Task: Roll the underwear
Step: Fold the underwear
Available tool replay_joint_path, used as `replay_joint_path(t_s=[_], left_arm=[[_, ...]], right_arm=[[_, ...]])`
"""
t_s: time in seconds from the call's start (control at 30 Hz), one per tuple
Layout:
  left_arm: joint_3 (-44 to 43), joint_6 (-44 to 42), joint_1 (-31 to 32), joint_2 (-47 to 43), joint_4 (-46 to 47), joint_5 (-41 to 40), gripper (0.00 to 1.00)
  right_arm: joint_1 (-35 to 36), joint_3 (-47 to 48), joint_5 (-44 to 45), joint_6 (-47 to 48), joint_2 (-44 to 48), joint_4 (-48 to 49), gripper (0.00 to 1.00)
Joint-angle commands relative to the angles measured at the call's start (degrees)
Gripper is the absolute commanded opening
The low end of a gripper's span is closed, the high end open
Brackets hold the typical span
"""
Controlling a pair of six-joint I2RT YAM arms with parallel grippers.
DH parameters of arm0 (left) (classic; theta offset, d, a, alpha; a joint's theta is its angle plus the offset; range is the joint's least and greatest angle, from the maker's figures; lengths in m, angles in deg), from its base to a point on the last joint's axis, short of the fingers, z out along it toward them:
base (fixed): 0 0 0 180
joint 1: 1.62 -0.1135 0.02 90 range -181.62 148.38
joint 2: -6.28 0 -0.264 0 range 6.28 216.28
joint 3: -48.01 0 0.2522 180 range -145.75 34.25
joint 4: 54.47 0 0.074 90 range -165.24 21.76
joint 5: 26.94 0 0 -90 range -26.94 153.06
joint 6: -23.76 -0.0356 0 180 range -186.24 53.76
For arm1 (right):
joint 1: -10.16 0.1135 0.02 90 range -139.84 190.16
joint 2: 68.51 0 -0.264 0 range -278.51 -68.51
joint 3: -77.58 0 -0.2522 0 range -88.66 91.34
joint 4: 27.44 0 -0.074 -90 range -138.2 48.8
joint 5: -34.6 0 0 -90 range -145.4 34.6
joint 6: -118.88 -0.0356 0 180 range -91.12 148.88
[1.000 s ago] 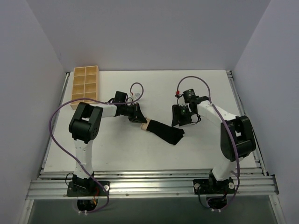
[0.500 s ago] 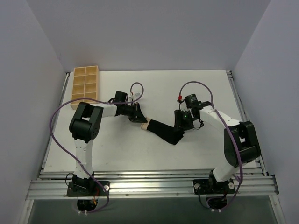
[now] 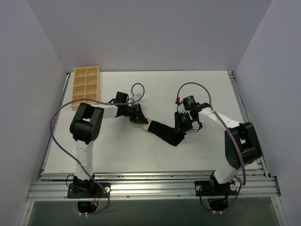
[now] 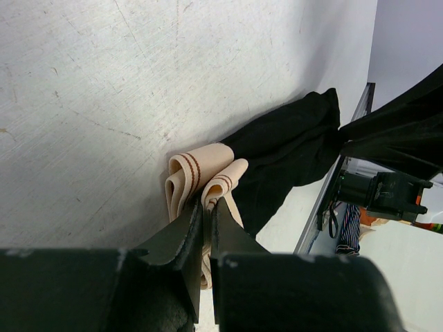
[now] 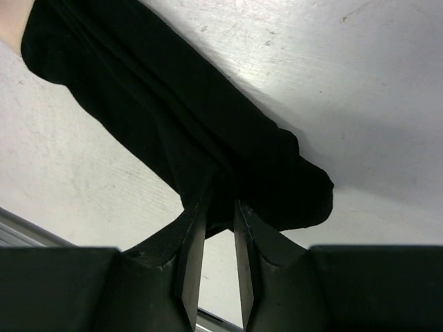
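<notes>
The underwear (image 3: 163, 131) lies stretched into a narrow black strip across the middle of the table, its beige waistband (image 3: 145, 125) at the left end. My left gripper (image 3: 140, 120) is shut on that waistband; in the left wrist view the folded beige band (image 4: 196, 169) sticks out past the gripper's tips (image 4: 208, 205), with the black cloth (image 4: 291, 149) beyond. My right gripper (image 3: 180, 128) sits over the strip's right end. In the right wrist view the gripper (image 5: 220, 198) has its jaws drawn close together with the tips still slightly apart at the black fabric (image 5: 173, 117).
A tan wooden compartment tray (image 3: 85, 87) stands at the table's back left corner. The table's metal rail (image 3: 150, 181) runs along the near edge. Grey walls close in both sides.
My right gripper has shifted slightly toward the near edge over the black end of the underwear, and its jaws have narrowed around the fabric. The left gripper and the waistband have stayed put.
</notes>
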Motion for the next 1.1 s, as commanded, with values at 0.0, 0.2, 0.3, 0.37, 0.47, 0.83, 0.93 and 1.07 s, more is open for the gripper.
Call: replay_joint_path(t_s=[0.0,0.2,0.3,0.37,0.47,0.83,0.93,1.07], left_arm=[[-0.6,-2.4,-0.3,2.3,-1.5,-4.7,0.02],[-0.8,-2.3,-0.3,2.4,-1.5,-4.7,0.02],[-0.9,-2.3,-0.3,2.4,-1.5,-4.7,0.02],[-0.9,-2.4,-0.3,2.5,-1.5,-4.7,0.02],[-0.8,-2.5,-0.3,2.6,-1.5,-4.7,0.02],[-0.2,-3.6,-0.3,3.2,-2.9,-5.3,0.02],[0.0,-4.2,-0.3,3.1,-3.4,-5.5,0.02],[0.1,-4.9,-0.3,3.3,-4.2,-5.9,0.02]], right_arm=[[0.1,2.2,3.6,0.2,-0.9,-3.4,0.17],[0.1,2.1,3.4,0.0,-2.3,-3.4,0.22],[0.2,1.7,3.6,0.0,-2.3,-3.1,0.24],[0.1,1.4,3.8,0.0,-2.1,-3.0,0.24],[0.1,1.6,3.7,-0.2,-2.3,-2.9,0.13],[-1.1,5.1,12.1,-1.0,-2.2,-5.5,0.00],[-1.4,4.8,13.7,-1.5,-2.4,-5.2,0.00],[-2.1,5.1,15.6,-1.6,-3.2,-5.2,0.00]])
